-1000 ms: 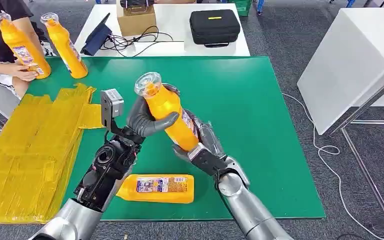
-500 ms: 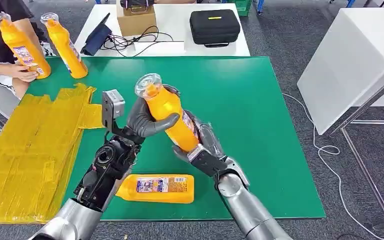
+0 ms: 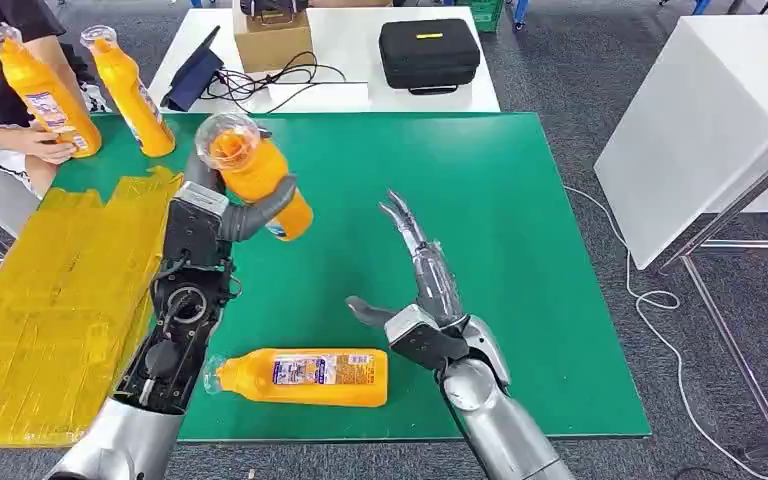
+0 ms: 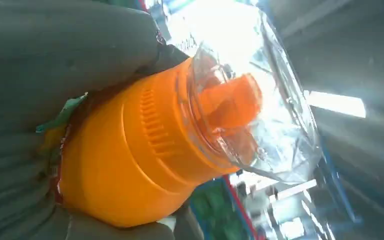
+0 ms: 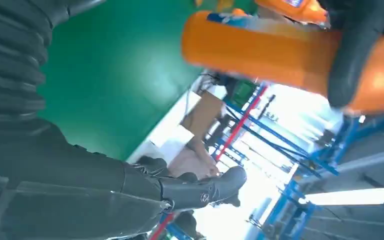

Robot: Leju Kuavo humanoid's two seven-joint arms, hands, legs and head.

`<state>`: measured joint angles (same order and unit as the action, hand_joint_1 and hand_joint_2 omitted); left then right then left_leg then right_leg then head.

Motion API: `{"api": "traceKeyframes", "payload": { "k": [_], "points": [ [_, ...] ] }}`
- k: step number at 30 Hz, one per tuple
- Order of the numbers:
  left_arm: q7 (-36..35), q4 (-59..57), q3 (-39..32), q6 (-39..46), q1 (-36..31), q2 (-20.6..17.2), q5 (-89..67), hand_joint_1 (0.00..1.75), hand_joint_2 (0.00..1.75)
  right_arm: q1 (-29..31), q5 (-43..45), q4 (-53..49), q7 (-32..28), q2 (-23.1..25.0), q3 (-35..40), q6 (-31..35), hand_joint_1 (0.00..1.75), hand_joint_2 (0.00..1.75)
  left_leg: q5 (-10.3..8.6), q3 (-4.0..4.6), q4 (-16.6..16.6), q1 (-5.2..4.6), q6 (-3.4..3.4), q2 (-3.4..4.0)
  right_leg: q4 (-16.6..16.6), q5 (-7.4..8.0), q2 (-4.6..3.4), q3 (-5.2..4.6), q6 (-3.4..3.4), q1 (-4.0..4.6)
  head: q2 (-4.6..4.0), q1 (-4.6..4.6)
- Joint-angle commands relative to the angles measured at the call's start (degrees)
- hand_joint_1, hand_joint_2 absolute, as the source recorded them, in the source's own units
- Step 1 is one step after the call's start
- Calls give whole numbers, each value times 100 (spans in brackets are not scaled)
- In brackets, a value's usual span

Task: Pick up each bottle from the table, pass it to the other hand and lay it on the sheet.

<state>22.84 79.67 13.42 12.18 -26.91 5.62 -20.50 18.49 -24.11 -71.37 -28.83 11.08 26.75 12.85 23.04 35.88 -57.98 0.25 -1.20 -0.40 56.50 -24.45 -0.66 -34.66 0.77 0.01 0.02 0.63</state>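
Note:
My left hand (image 3: pixel 222 212) grips an orange bottle (image 3: pixel 255 173) with a clear cap, raised above the green table (image 3: pixel 520 200) near the edge of the yellow sheet (image 3: pixel 55 300). Close up, that bottle (image 4: pixel 145 150) sits in the left hand (image 4: pixel 35 100), cap pointing away. My right hand (image 3: pixel 422 300) stands open over the middle of the table, fingers spread and holding nothing. A second orange bottle (image 3: pixel 305 377) lies on its side near the table's front edge, between my arms. From the right wrist, the held bottle (image 5: pixel 280 55) shows beyond the right hand (image 5: pixel 130 190).
A person at the far left holds one of two upright orange bottles (image 3: pixel 45 95), the other (image 3: pixel 132 92) beside it. A white table (image 3: pixel 350 60) behind carries a cardboard box (image 3: pixel 272 35), a black case (image 3: pixel 430 52) and cables. A white cabinet (image 3: pixel 700 130) stands to the right.
The right hand has let go of the bottle and opened. The left hand has carried the bottle up and left, toward the yellow sheet.

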Motion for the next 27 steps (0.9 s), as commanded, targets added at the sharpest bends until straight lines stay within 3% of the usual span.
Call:
{"api": "traceKeyframes", "payload": {
  "k": [1,4,7,10,12,15,19,25,27],
  "points": [
    [146,244,-17,824,-117,-453,-1773,175,175,28,78,-417,51,-363,219,56,0,175,5,-14,2,0,3,1,-3,-4,3,15,2,0,0,0],
    [-311,206,48,1219,-237,-618,-3335,175,175,-45,68,-577,40,-368,236,58,0,175,18,-40,3,1,6,8,-5,-15,1,41,4,1,0,0],
    [-504,-388,272,870,-513,-868,-4735,175,175,32,-36,-641,204,-382,302,62,0,175,5,-12,1,0,4,-1,0,-7,6,13,1,-3,0,0],
    [-552,-1013,287,781,-730,-864,-5158,175,175,59,-73,-638,260,-378,296,69,0,175,3,-16,2,0,4,-6,-1,-6,11,17,0,-3,0,2],
    [-1123,-1709,506,463,-1047,-953,-6196,175,175,62,-182,-651,365,-370,311,63,0,175,2,-18,4,1,4,-9,-3,-6,13,20,1,-2,0,0],
    [-1111,-2870,435,377,-1476,-940,-6312,175,175,38,-312,-658,485,-354,313,33,0,175,0,-16,2,1,4,-9,-2,-5,16,18,0,0,0,2],
    [-1016,-3042,406,464,-1544,-953,-6262,175,175,24,-319,-671,487,-354,312,35,0,175,5,-33,4,2,9,1,-4,-10,11,33,1,1,0,0],
    [-1085,-4460,-44,-67,-2049,-1052,-6058,175,175,-50,-386,-732,590,-377,281,-57,0,175,17,-54,4,4,10,2,-5,-22,17,56,4,5,0,0],
    [-1016,-4745,-107,40,-2150,-1086,-6018,175,175,-34,-389,-696,599,-366,280,-66,0,175,1,-14,3,1,5,12,0,-2,-3,12,2,-1,0,0]
  ]
}}
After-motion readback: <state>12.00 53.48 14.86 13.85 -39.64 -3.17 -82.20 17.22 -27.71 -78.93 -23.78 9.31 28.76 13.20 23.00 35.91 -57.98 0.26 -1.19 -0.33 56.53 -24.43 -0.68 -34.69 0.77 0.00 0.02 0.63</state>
